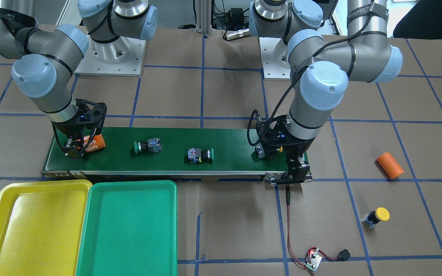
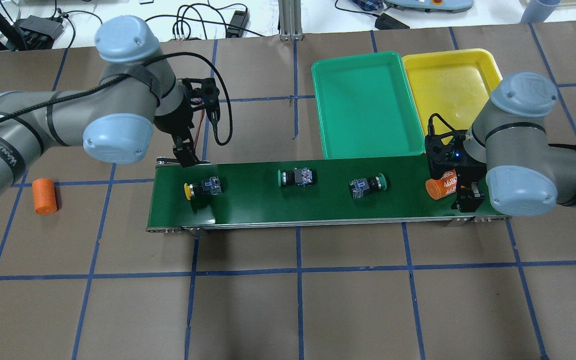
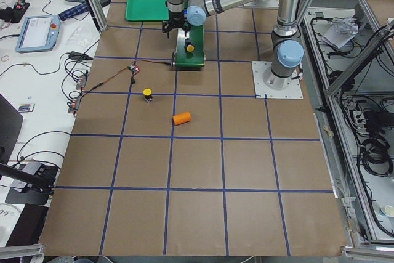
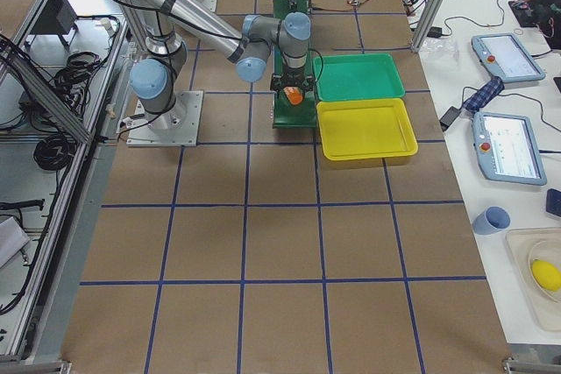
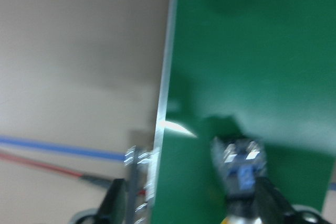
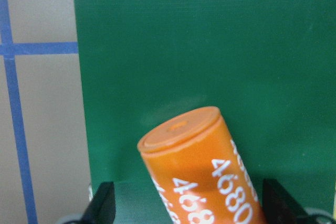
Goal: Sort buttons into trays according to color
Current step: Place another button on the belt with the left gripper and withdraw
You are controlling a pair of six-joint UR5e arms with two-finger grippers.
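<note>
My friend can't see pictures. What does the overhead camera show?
On a long green conveyor belt lie a yellow button and two green buttons. The left gripper hangs open by the yellow one; the right gripper is open over an orange cylinder. A green tray and a yellow tray sit beyond.

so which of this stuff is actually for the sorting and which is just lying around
For the job: green buttons, yellow buttons, green tray, yellow tray.
Just lying about: orange cylinders, wired circuit board; the conveyor belt only carries things.
</note>
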